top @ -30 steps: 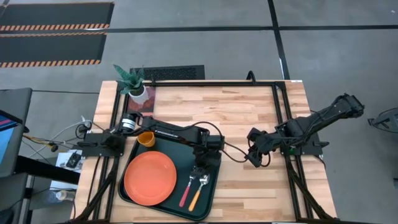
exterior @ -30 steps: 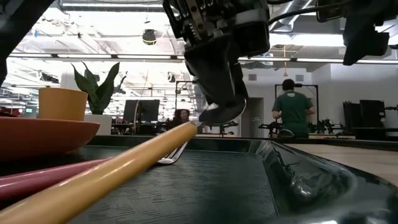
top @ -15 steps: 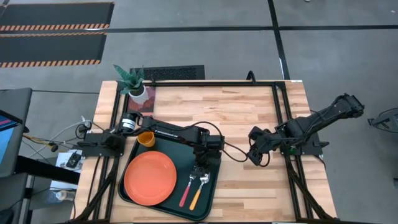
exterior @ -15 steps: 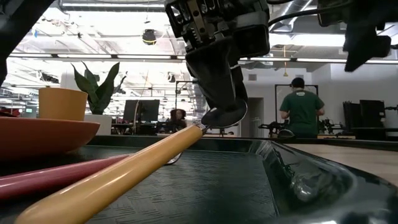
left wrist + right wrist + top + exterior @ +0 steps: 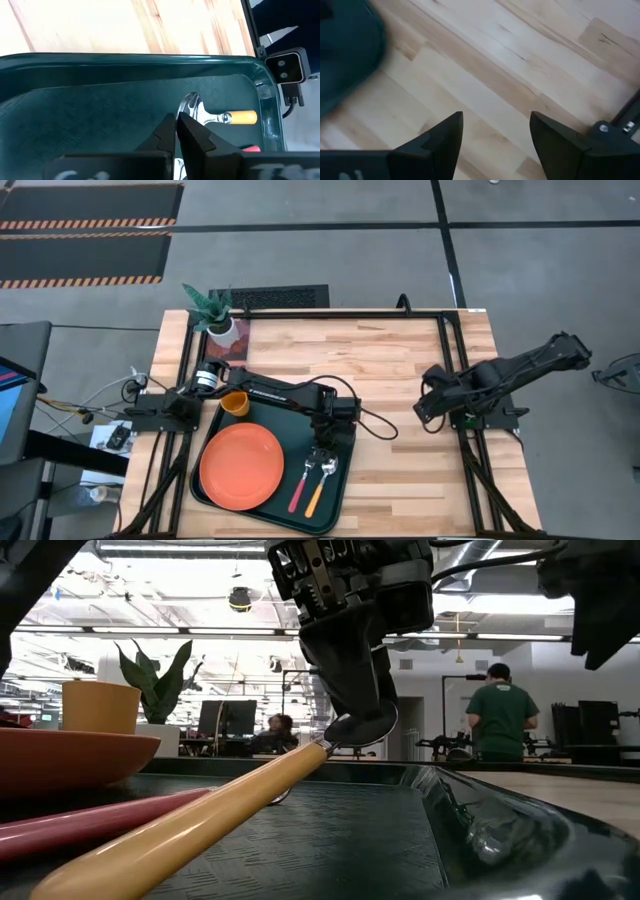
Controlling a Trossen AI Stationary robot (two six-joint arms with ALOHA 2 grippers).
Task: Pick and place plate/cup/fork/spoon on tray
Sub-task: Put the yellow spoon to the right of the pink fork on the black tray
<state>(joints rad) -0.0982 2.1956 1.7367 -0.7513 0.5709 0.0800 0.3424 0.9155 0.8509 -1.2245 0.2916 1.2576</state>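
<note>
The dark green tray (image 5: 340, 480) lies at the table's near left. On it lie the orange-red plate (image 5: 241, 467) and the fork (image 5: 297, 492) with its pink-red handle. The orange-yellow cup (image 5: 235, 402) stands at the tray's far left corner. My left gripper (image 5: 322, 455) is over the tray's right part, shut on the spoon (image 5: 316, 495) with the orange-yellow handle. My right gripper (image 5: 428, 408) is open and empty above bare wood, right of the tray; it also shows in the right wrist view (image 5: 495, 125). My left gripper pinches the far rim of the spoon's silver bowl (image 5: 189, 106) between its two fingertips. The fingers (image 5: 350, 680) come from above, slanting down. The bowl end (image 5: 362, 726) is lifted above the tray floor. The handle (image 5: 200, 820) slopes down toward its free end on the tray.
A white pot with a green plant (image 5: 215, 315) stands at the table's far left corner. Black frame rails (image 5: 452, 360) run along the table's sides. Bare wood lies between the tray and the right rail. A person in a green shirt (image 5: 500, 715) stands in the room behind.
My right gripper has drawn back toward the table's right and far edges, away from the tray, still open. The spoon's handle has shifted a little on the tray while my left gripper keeps its hold on the bowl.
</note>
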